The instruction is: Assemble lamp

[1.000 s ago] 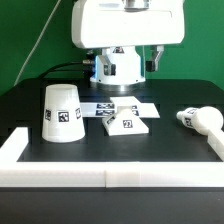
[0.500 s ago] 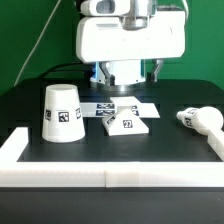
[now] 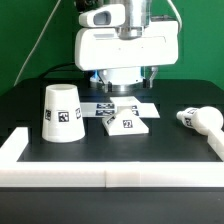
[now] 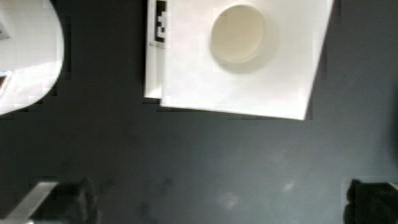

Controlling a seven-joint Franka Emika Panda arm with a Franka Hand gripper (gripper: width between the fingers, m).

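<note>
The flat square lamp base (image 3: pixel 127 123) lies mid-table, partly on the marker board (image 3: pixel 143 104). The cup-like shade (image 3: pixel 63 112) stands mouth down toward the exterior view's left. The bulb (image 3: pixel 200 119) lies on its side toward the exterior view's right. My gripper (image 3: pixel 121 88) hangs above the table just behind the base, touching nothing. In the wrist view the base (image 4: pixel 267 80) shows its round socket, the shade's edge (image 4: pixel 25 55) is beside it, and my gripper (image 4: pixel 214 198) is open and empty over bare black table. One of its dark fingertips (image 4: pixel 54 196) shows at each side.
A white raised border (image 3: pixel 110 176) runs along the table's front edge and turns back at both front corners. A cable hangs behind the table at the exterior view's left.
The arm has come down toward the table above the base. The lamp parts have not moved.
</note>
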